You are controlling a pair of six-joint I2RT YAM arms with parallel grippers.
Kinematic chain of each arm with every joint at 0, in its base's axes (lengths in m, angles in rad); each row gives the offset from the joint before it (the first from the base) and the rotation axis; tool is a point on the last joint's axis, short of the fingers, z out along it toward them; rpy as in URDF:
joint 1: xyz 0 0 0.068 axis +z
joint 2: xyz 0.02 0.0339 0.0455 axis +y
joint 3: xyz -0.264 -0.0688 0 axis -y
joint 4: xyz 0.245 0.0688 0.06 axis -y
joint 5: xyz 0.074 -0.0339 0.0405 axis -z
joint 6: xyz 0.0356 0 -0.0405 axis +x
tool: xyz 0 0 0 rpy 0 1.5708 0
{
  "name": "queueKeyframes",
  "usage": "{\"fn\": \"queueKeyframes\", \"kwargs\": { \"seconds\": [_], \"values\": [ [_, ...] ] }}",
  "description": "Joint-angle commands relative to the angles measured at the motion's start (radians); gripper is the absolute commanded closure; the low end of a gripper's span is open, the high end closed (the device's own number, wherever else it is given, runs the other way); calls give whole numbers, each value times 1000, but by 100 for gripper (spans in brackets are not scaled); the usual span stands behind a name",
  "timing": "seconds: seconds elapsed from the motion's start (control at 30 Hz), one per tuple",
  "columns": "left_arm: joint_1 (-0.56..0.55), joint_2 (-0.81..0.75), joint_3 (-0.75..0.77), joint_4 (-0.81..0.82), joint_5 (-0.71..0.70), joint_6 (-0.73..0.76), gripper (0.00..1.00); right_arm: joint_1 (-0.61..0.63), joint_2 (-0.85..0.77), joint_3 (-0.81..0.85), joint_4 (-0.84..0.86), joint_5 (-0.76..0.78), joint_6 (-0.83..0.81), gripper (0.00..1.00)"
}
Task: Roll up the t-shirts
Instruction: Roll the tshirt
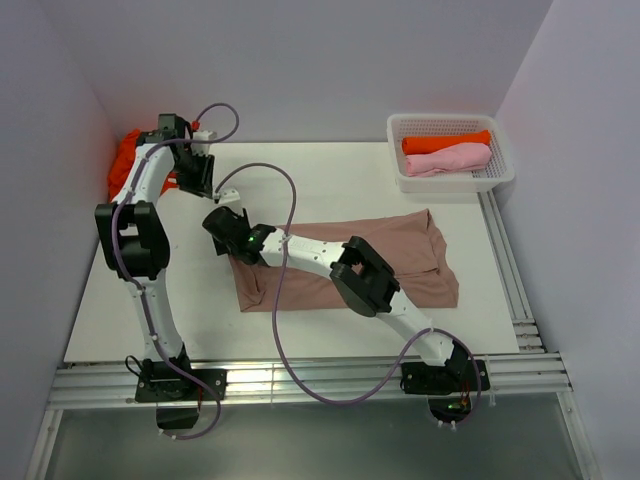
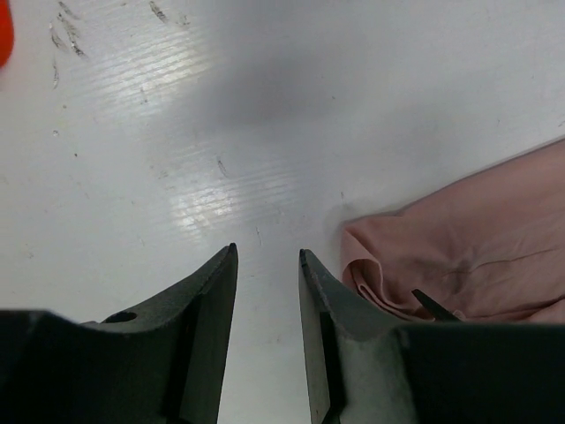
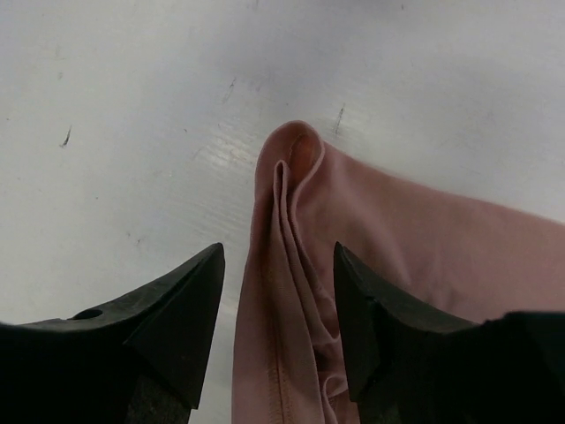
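A large pinkish-brown t-shirt (image 1: 420, 260) lies folded into a long flat band across the middle of the table. My right gripper (image 1: 225, 232) reaches over it to its left end. In the right wrist view the gripper (image 3: 279, 249) is open, its jaws either side of a bunched fold of that shirt (image 3: 424, 238) without closing on it. My left gripper (image 1: 197, 185) hangs further back; it is open (image 2: 267, 252) and empty above bare table, with the shirt's corner (image 2: 477, 247) to its right. Bright orange t-shirts (image 1: 125, 160) are heaped at the back left.
A white mesh basket (image 1: 505, 175) stands at the back right, holding a rolled orange shirt (image 1: 445, 143) and a rolled light pink shirt (image 1: 447, 159). Walls close in the table on the left, back and right. A metal rail (image 1: 300, 380) runs along the near edge.
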Motion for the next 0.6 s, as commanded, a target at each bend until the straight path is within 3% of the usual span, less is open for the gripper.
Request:
{"fn": "queueKeyframes", "kwargs": {
  "seconds": [0.0,0.23,0.57],
  "values": [
    [26,-24,1,-5,54,7,61,-5,3,37,0,-2,-20,44],
    [44,-36,-65,15,80,13,62,-5,9,39,-14,-8,-25,56],
    [57,-90,-180,55,128,29,63,-12,-26,1,-14,10,-17,86]
  ]
}}
